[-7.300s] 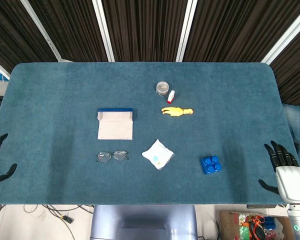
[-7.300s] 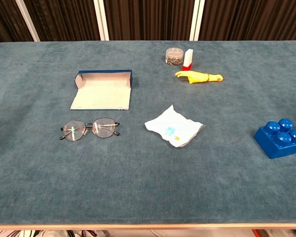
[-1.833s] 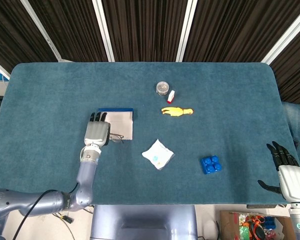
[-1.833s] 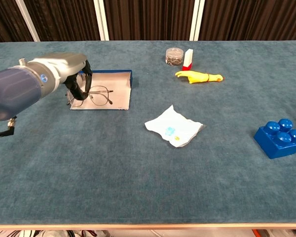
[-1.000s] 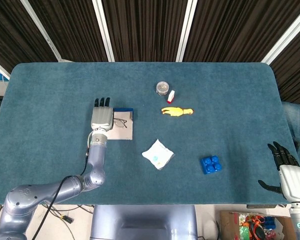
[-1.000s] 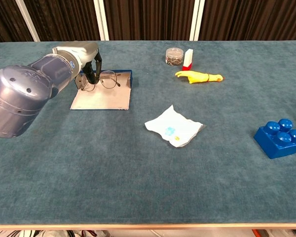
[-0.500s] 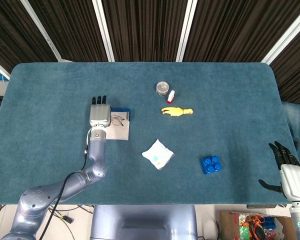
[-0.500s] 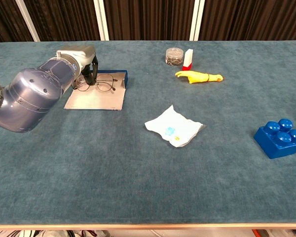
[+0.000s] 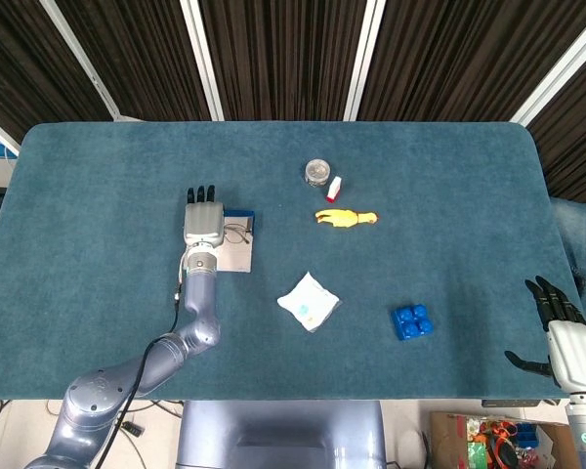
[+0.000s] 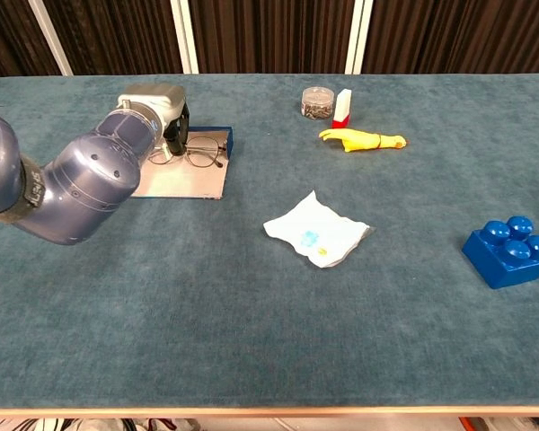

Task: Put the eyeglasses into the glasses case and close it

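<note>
Two steps make up this task, and by the look of things you are part-way through the first. Your left hand [image 10: 166, 115] is positioned over the left end of the open glasses case [image 10: 190, 180], which lies on the left-centre of the table [image 10: 251, 341]. The eyeglasses [image 10: 200, 154] are over the rear part of the case, just in front of its blue raised edge. In the chest view, the dark fingers [image 10: 174, 142] meet the middle of the frame, so the hand appears to be pinching the eyeglasses there; the exact grip is partly hidden by the forearm, and you cannot confirm whether the frame already rests on the case lining or hangs just above it.

Your right hand [image 9: 564, 337] is at the near right edge of the table with fingers spread and nothing in it, well apart from the work area.

Status, judged from this position:
1. Transport of the eyeglasses to the case: essentially complete.
2. Seating and release of the eyeglasses inside the case: not yet confirmed.
3. Folding the flap shut: not started; the case lies fully open.

Keep clear of the white packet [image 10: 316, 232], which lies to the right of the case.
</note>
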Controlling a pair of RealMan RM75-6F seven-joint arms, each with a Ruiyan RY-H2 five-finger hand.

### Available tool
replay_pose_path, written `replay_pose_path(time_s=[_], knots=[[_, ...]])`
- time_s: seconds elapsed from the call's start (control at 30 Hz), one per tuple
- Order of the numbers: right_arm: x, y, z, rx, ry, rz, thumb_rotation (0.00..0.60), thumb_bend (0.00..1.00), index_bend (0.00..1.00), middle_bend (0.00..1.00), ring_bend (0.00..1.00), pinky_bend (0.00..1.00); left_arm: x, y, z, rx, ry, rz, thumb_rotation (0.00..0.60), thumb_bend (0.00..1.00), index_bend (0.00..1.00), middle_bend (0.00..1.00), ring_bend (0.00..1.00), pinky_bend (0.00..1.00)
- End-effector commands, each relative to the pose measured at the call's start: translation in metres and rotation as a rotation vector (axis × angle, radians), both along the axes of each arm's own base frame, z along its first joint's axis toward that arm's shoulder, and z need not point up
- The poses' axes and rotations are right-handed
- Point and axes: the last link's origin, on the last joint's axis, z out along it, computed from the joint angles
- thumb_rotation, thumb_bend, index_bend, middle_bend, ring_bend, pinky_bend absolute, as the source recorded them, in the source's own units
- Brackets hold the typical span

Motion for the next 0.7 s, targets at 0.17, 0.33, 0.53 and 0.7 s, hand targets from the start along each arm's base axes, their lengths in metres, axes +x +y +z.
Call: replay_pose_path(time_s=[0.17,0.33,0.53,0.7], knots=[[-0.0002,-0.0002,0.0003,0.002,-0.004,-0.002,0.600,0.03,0.01,0.00,0.08,0.19,0.0007,-0.0004,-0.0007,0.019,0.010,0.024,0.600,0.42,0.63,0.06,0.00,0.00],[0.0000,-0.0003,0.0004,0.001,-0.005,-0.003,0.600,0.03,0.01,0.00,0.08,0.19,0.0022,-0.0017,-0.0019,0.023,0.010,0.023,0.600,0.42,0.63,0.06,0.00,0.00],[0.0000,-0.0004,0.0004,0.002,-0.006,-0.004,0.600,0.03,0.01,0.00,0.08,0.19,-0.0011,-0.0029,-0.0007,0.026,0.001,0.043,0.600,0.41,0.56,0.06,0.00,0.00],[0.0000,-0.0005,0.0005,-0.001,-0.008,-0.006,0.600,0.03,0.01,0.00,0.08,0.19,-0.0005,-0.0030,0.0015,0.022,0.000,0.042,0.600,0.35,0.39,0.05,0.00,0.00]])
